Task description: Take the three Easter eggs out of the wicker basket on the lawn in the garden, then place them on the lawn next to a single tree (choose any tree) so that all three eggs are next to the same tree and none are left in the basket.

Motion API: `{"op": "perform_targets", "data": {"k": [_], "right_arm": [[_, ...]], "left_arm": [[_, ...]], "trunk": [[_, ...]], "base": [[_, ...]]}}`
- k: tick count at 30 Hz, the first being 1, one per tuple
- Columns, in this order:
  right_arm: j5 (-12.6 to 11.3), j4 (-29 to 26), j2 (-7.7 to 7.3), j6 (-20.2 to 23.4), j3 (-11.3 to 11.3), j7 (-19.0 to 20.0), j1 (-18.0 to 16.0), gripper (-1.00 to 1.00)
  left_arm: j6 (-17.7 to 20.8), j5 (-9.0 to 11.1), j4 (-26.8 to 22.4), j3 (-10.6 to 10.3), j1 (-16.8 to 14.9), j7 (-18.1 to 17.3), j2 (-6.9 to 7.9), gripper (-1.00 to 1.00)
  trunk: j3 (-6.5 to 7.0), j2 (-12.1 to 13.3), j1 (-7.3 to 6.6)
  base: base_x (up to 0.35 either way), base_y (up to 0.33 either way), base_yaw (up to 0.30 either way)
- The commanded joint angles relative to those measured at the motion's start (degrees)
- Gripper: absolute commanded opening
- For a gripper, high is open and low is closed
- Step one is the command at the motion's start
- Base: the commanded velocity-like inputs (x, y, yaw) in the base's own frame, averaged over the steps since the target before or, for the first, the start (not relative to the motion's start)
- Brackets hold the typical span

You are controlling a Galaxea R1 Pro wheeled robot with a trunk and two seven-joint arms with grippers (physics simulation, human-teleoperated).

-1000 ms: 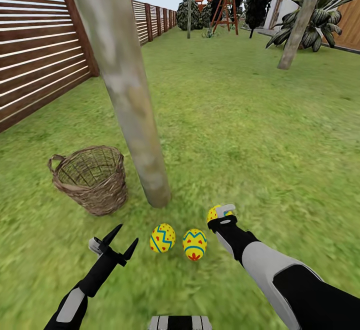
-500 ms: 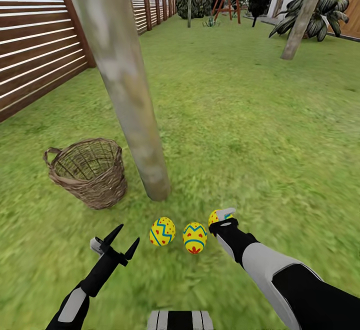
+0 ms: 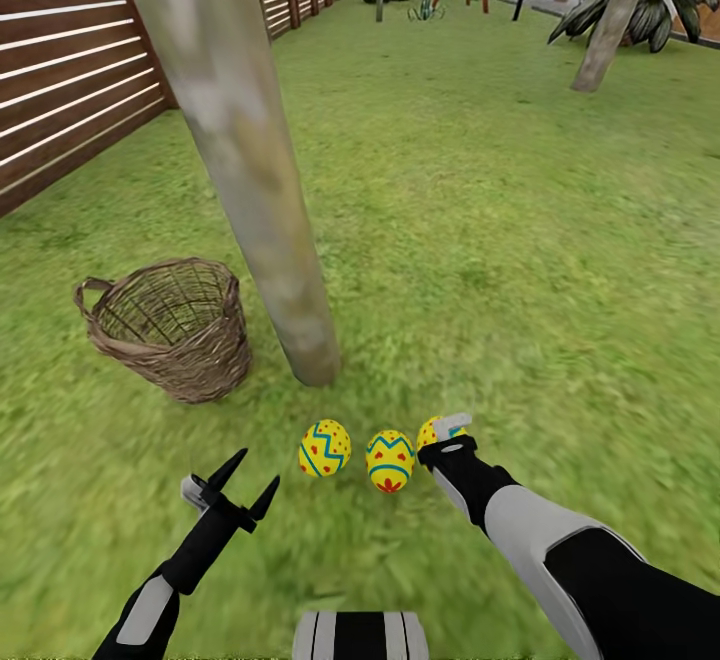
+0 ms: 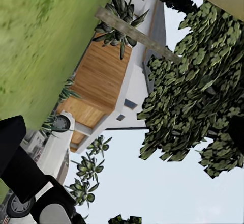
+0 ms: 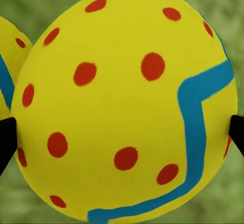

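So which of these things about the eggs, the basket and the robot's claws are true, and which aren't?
1. The wicker basket has no eggs showing inside it. True.
2. Two Easter eggs lie free on the lawn near the foot of the tree. True.
3. The third egg is in the left claw. False: it sits between the fingers of the right claw; the left claw is open and holds nothing.
4. The basket stands to the right of the tree in the head view. False: it stands to the left of the trunk, towards the slatted fence.
5. The basket is tipped over on its side. False: it stands upright, opening upward.
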Motion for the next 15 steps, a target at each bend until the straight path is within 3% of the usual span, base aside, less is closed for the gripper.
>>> {"op": "perform_targets", "data": {"k": [1, 15], "right_arm": [[-0.6, -0.1, -0.01, 0.3, 0.5, -0.3, 0.0, -1.00], [-0.7, -0.1, 0.01, 0.3, 0.5, -0.3, 0.0, -1.00]], "left_arm": [[0.3, -0.1, 0.0, 0.2, 0.0, -0.1, -0.05, 1.00], [0.3, -0.1, -0.1, 0.2, 0.0, -0.1, -0.05, 1.00]], "trunk": [[-0.26, 0.0, 0.01], [-3.37, -0.2, 0.37]], "base": [[0.000, 0.000, 0.000], [0.000, 0.000, 0.000]]}}
